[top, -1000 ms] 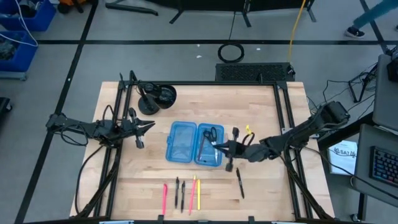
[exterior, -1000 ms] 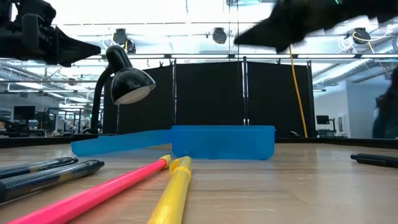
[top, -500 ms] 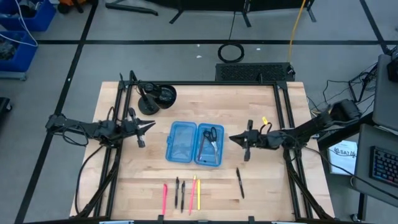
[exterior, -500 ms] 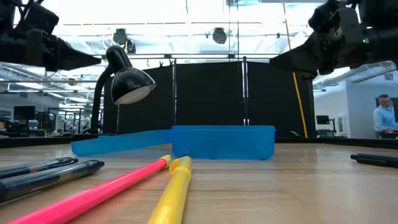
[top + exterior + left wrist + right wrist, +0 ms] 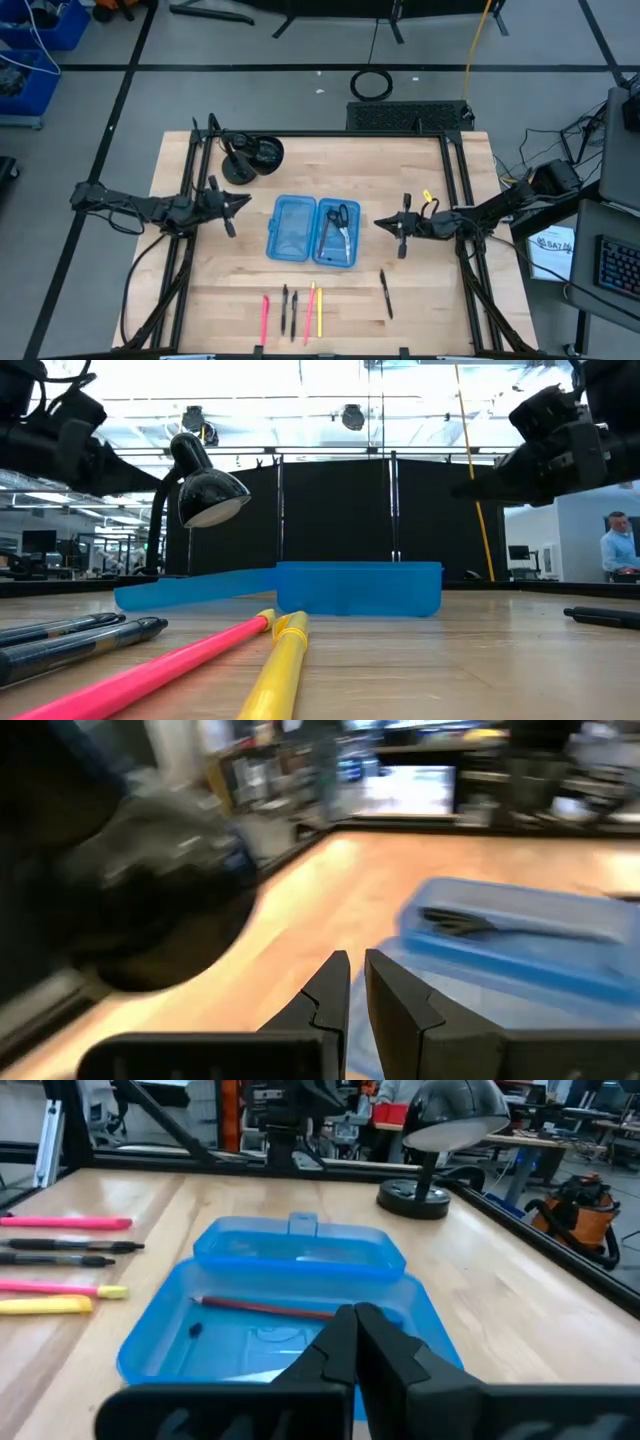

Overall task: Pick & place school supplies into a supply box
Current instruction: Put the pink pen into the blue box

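Note:
The supply box (image 5: 290, 230) lies open on the table's middle, its two light-blue halves side by side; it also shows as the supply box (image 5: 360, 590) and the supply box (image 5: 300, 1250). Scissors (image 5: 340, 222) and a brown pencil (image 5: 265, 1308) lie in its right half. Several pens (image 5: 293, 312) lie in a row by the near edge, pink and yellow among them (image 5: 285, 660). A lone black pen (image 5: 385, 294) lies to their right. My right gripper (image 5: 378, 222) hovers shut just right of the box, my right gripper (image 5: 355, 1315) pointing at it. My left gripper (image 5: 247, 202) hovers slightly open left of the box.
A black desk lamp (image 5: 252, 157) stands on its round base near the far-left corner, behind my left gripper. Black frame rails run along the table's left and right sides. Bare wood shows between the box and the row of pens. A person shows far off in the room (image 5: 615, 555).
My right gripper has drawn back from above the box's right half toward the table's right edge and now hangs just outside the box. The scissors stay in the box. My left gripper has dipped slightly.

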